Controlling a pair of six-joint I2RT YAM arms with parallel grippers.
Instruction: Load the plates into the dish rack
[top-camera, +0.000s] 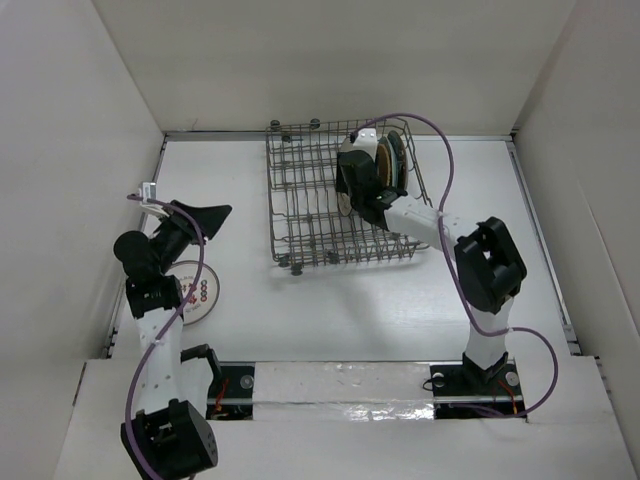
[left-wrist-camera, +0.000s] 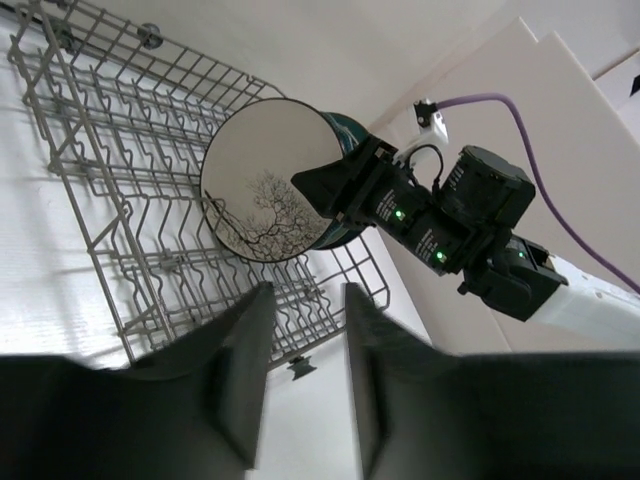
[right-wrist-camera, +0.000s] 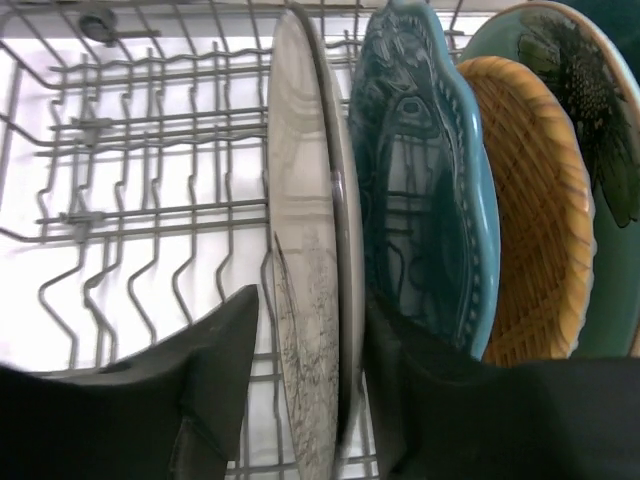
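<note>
The dish rack stands at the back middle of the table; it also shows in the left wrist view and the right wrist view. The cream plate with the tree drawing stands on edge in it. My right gripper straddles its rim, jaws open, with a gap on the left side. Beside it stand the scalloped teal plate, the orange plate and the mint flower plate. The white plate with red characters lies flat at the left. My left gripper is open and empty above it.
White walls close in the table on the left, back and right. The left half of the rack holds only bare tines. A purple cable loops over the rack's right side. The arm bases sit at the near edge.
</note>
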